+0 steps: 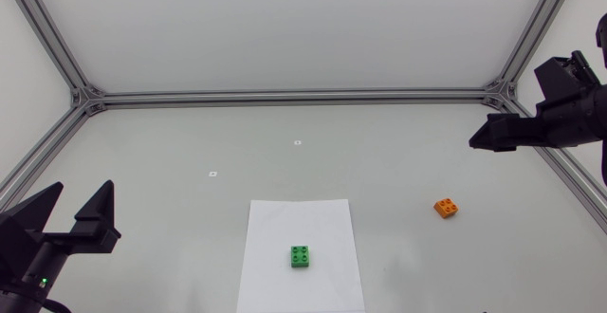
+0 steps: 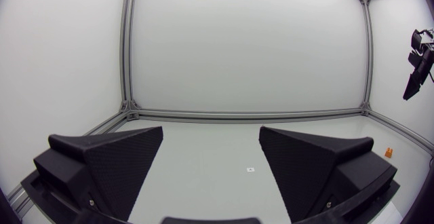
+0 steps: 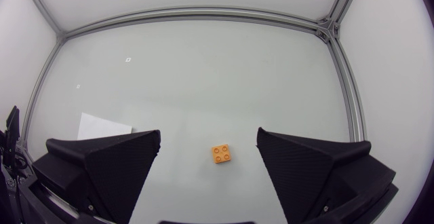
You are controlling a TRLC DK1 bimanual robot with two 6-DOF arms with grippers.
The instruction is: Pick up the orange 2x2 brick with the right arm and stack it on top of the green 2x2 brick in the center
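The orange 2x2 brick (image 1: pixel 447 208) lies on the table right of the white paper sheet (image 1: pixel 300 220); it also shows as a small speck (image 2: pixel 388 152) far off in the left wrist view. A green 2x2 brick (image 1: pixel 302 256) sits on the sheet. My right gripper (image 1: pixel 482 138) hangs raised at the right, beyond the orange brick and well above it. In the right wrist view its fingers (image 3: pixel 108 163) stand open, with the orange brick (image 3: pixel 221 154) on the table far below the gap between them. My left gripper (image 1: pixel 78 211) rests open at the near left, nothing between its fingers (image 2: pixel 108 163).
An aluminium frame (image 1: pixel 285 96) runs along the table's back and sides. Two small white markers (image 1: pixel 297 142) lie on the table behind the sheet. The sheet's corner (image 3: pixel 102 125) shows beside the right gripper's finger.
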